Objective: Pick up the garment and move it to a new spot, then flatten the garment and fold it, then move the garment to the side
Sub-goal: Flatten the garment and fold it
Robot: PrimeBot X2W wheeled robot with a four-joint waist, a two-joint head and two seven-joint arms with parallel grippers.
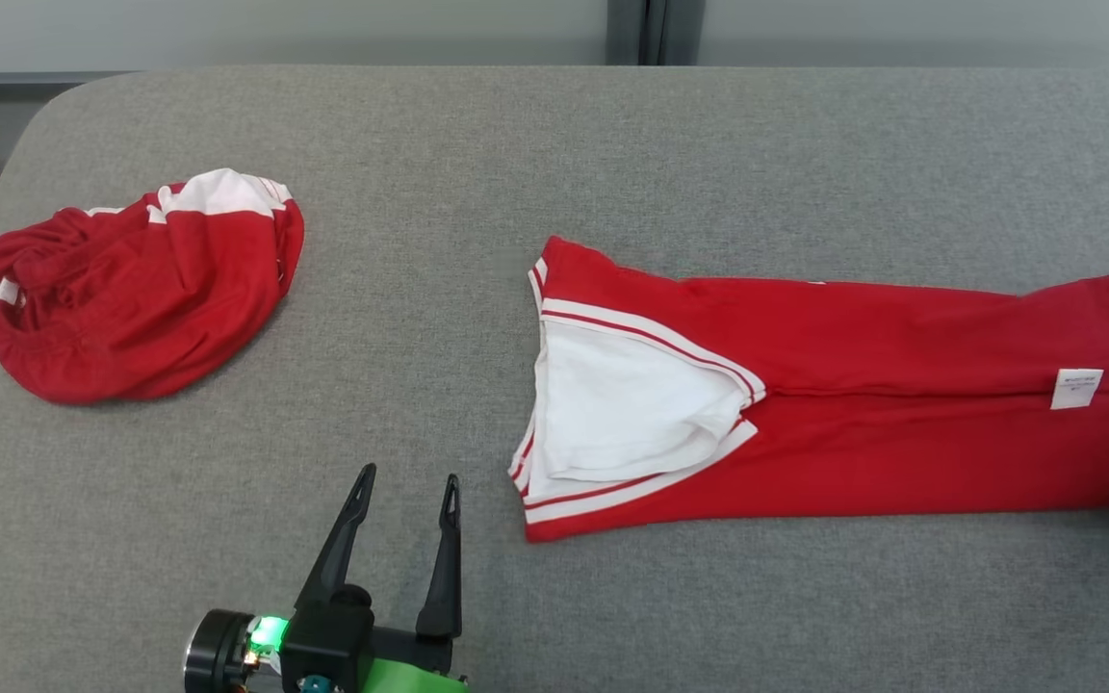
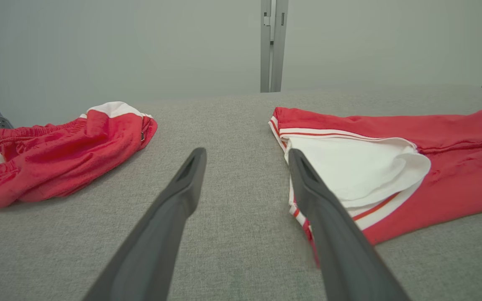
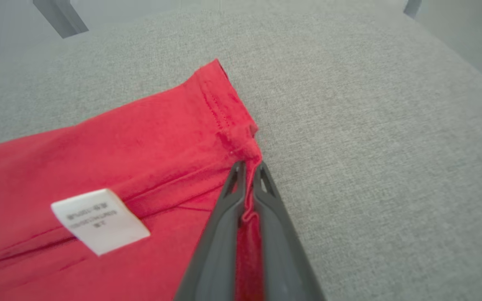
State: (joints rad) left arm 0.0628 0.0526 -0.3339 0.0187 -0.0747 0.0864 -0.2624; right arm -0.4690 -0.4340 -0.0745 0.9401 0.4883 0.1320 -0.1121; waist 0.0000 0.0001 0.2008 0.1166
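While pinching the red garment [image 1: 901, 404] at its hem with right gripper [image 3: 249, 167], holds left gripper [image 1: 407, 486] spread wide, empty, near the garment's other end.

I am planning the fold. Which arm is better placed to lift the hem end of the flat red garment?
Right. The right gripper is shut on the hem beside the white label, while the left gripper stands open over the table near the other end.

red-and-white garment [image 1: 901, 385], grey table [image 1: 612, 144]
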